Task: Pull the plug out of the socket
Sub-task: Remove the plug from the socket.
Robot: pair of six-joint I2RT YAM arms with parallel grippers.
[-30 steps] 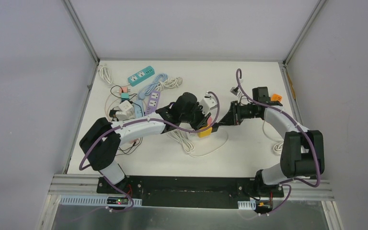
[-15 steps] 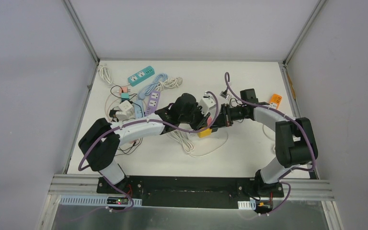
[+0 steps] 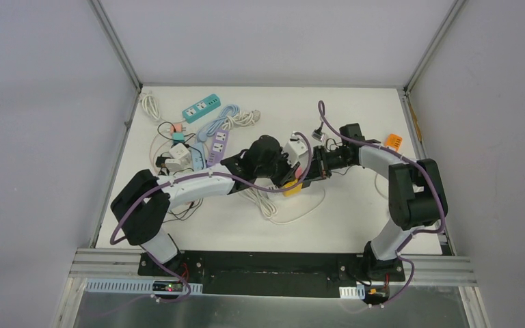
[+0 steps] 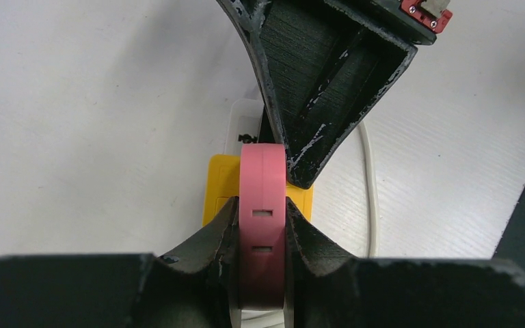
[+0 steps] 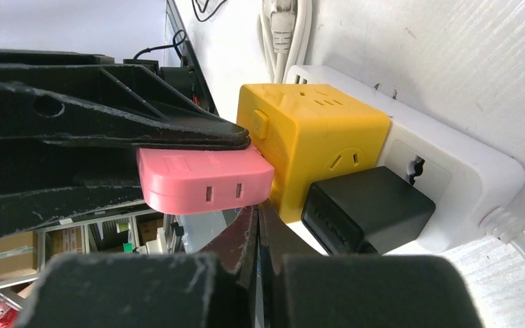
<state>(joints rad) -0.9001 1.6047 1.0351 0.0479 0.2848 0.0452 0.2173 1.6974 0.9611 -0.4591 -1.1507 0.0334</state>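
White counter [image 3: 355, 109], closed in on three sides by pale grey panels [image 3: 260, 41]. The work is at its middle.

Task item: a small pink rectangular plug [image 4: 262, 171] with two slots in its outer face. You find it pushed flush against one side face of a yellow plastic cube socket [image 5: 314, 140]. The cube stands on a white power strip [image 5: 465, 171]. A black block adapter [image 5: 366, 208] is plugged into the same strip, just beside the cube.

Your left end effector [image 4: 262, 210]: narrow, clamped on the pink plug, with one finger [image 4: 222, 229] on each broad side. In the right wrist view, one of those fingers lies along the plug's top.

Your right end effector [image 5: 258, 213]: jaws pressed fully together, pad on pad, holding no object. Its tip sits just under the pink plug, close to the yellow cube and the black adapter. In the left wrist view it reaches in from the far side, and its tip touches the plug's flank over the cube.

Elsewhere on the counter, far left:
- a teal power strip [image 3: 200, 108]
- a lilac power strip [image 3: 219, 143], with a pale blue coiled cable [image 3: 224, 117] beside it
- a white cube adapter [image 3: 180, 156]

A loose white cable [image 3: 268, 203] loops on the near side of the yellow cube. A small orange object [image 3: 392, 142] lies toward the right edge; you cannot tell what it is.
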